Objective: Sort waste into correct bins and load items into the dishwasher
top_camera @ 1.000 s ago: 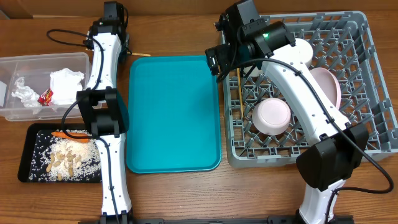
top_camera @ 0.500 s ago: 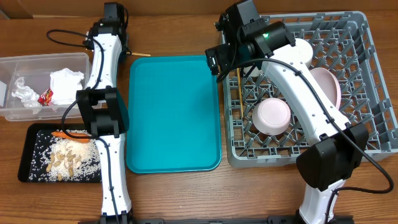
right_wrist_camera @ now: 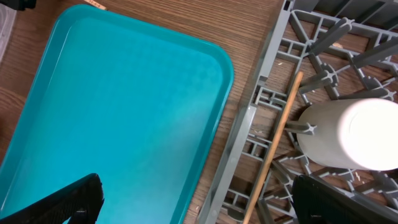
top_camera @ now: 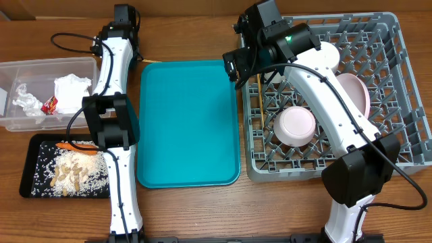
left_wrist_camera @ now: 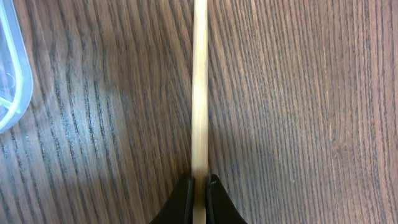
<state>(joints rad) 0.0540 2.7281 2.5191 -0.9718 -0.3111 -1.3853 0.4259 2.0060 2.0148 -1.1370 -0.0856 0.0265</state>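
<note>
Chopstick (left_wrist_camera: pixel 199 93) on open table (left_wrist_camera: pixel 298 112) near tub (left_wrist_camera: pixel 11 74) edge, between clamped left jaws; right jaws apart above tray (right_wrist_camera: pixel 124 112).

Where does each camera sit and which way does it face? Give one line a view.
Overhead: above the table, looking straight down; left arm and right arm show, with tub, teal tray and rack.
Left wrist: low over the table, looking down; the left gripper pinches a chopstick.
Right wrist: above the rack's edge, looking down; the open right gripper frames tray and rack.
Shared: overhead and right wrist both show teal tray and rack.
</note>
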